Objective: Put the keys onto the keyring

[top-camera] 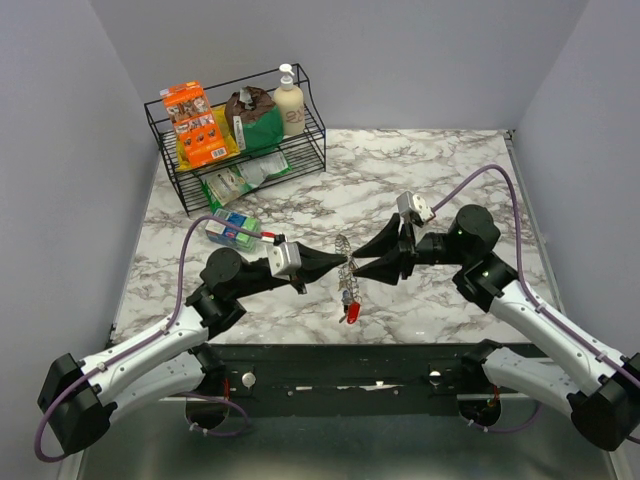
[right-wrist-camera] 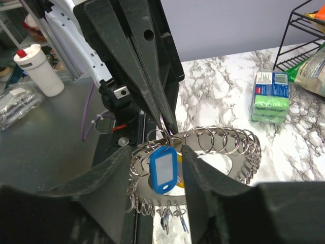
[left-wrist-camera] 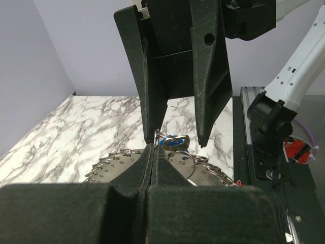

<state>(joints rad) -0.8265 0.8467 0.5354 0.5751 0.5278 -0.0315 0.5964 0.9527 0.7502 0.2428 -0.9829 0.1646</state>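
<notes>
The keyring (right-wrist-camera: 223, 145) is a silver loop edged with many small split rings, held upright above the marble table (top-camera: 440, 190). My left gripper (left-wrist-camera: 154, 147) is shut on one small ring at its top edge. A blue plastic key tag hangs from that ring. My right gripper (right-wrist-camera: 154, 152) is open, its two fingers on either side of the blue tag, the right one nearly touching it. A yellow tag (right-wrist-camera: 179, 163) shows behind the blue one. Small keys (right-wrist-camera: 165, 223) dangle below, and a red key (top-camera: 352, 312) tag hangs lowest in the top view.
A black wire rack (top-camera: 165, 150) with packets and a bottle stands at the back left. A green and blue sponge pack (top-camera: 232, 230) lies just behind my left arm. The table's near edge and black mounting rail (top-camera: 340, 365) run right below the grippers.
</notes>
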